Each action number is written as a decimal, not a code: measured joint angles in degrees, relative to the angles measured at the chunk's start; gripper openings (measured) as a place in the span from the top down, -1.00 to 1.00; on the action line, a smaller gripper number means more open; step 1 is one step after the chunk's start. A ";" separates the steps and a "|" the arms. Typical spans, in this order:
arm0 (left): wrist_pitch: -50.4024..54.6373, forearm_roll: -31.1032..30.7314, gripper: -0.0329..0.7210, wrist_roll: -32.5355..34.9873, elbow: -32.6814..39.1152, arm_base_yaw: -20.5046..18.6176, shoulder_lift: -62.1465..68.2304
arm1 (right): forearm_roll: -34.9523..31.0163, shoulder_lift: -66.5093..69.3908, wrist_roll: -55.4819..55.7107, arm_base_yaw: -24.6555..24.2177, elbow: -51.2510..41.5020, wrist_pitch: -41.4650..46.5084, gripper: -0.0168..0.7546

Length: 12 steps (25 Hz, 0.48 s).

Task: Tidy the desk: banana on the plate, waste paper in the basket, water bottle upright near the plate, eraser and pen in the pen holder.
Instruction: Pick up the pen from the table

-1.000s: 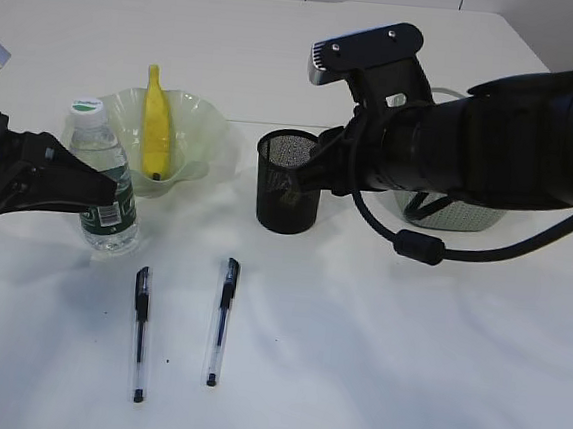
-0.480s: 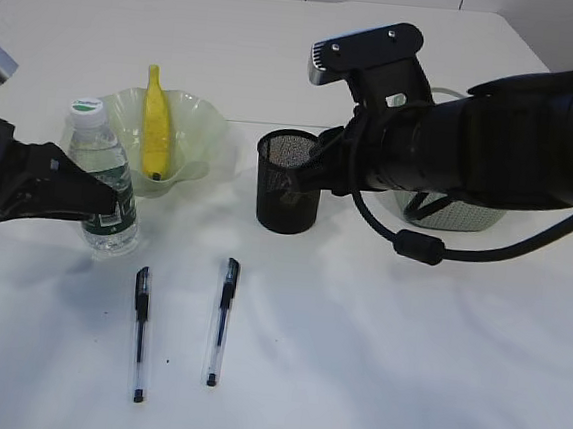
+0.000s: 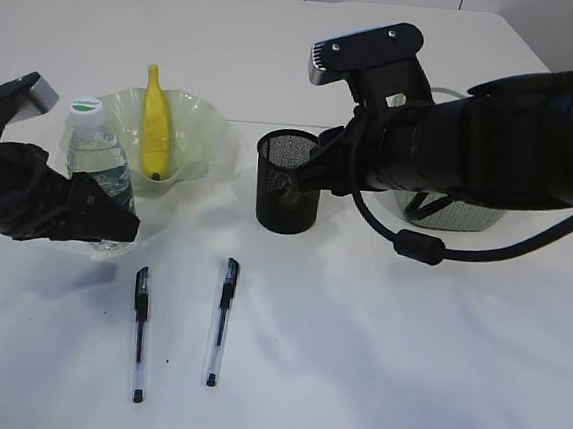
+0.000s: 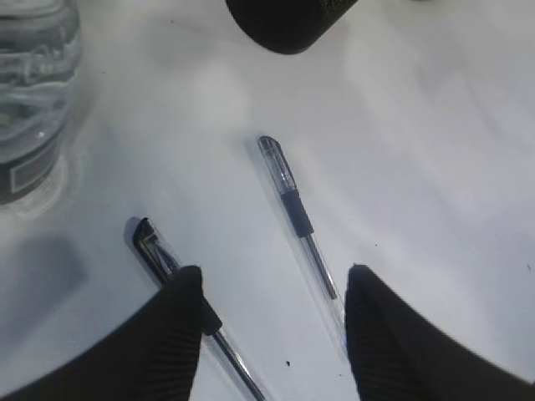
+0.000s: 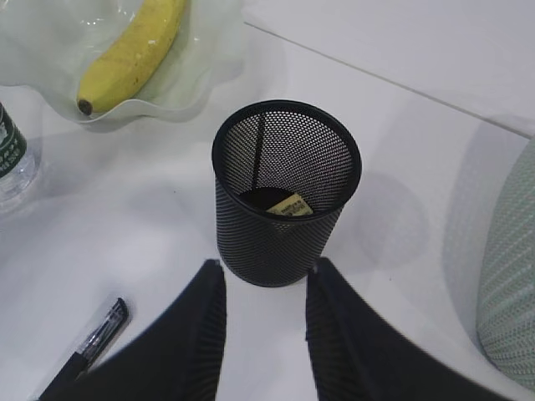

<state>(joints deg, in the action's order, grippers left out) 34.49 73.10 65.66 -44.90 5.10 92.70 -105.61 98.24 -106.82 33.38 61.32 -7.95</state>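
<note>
White desk (image 3: pixel 352 381), contents as follows. Banana (image 3: pixel 155 128): lying in the pale green scalloped plate (image 3: pixel 200 117) at the rear left, stem pointing away from the camera. Water bottle (image 3: pixel 92 147): standing upright just beside the plate's left edge, white cap on, its lower part hidden behind the left arm. Pen holder (image 3: pixel 288 182): black mesh cup standing right of the plate; the right wrist view is showing a small eraser (image 5: pixel 289 205) with a yellowish label lying on its bottom. Two pens: left pen (image 3: pixel 140 330) and right pen (image 3: pixel 221 319), both clear-barrelled with black caps, lying flat on the desk in front of the bottle and holder, roughly parallel and apart from each other, caps toward the rear. Basket (image 3: pixel 457 214): pale woven body, mostly hidden behind the right arm at the right. Left gripper (image 4: pixel 272 330): hovering well above the desk by the bottle, short of the pens, with its two black fingers spread apart and nothing between them; in its wrist view the left finger is overlapping the left pen's barrel while the right pen is lying between the fingers, but it is not touching either pen. Right gripper (image 5: pixel 263 322): hanging just in front of the pen holder, fingers parted and holding nothing, the holder's wall showing between them.
</note>
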 joint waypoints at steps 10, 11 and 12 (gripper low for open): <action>-4.32 -7.08 -0.11 -4.54 -0.08 0.24 0.00 | 0.00 0.00 0.00 0.00 0.00 0.00 0.31; -4.86 -8.09 -0.11 -5.35 -0.08 0.24 0.00 | 0.00 0.00 0.00 0.00 0.00 0.00 0.31; -5.26 -9.12 -0.11 -6.11 -0.08 0.24 0.00 | 0.00 0.00 0.00 0.00 0.00 0.00 0.31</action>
<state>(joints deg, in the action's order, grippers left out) 29.23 63.98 59.56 -44.98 5.34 92.70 -105.61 98.24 -106.82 33.38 61.32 -7.95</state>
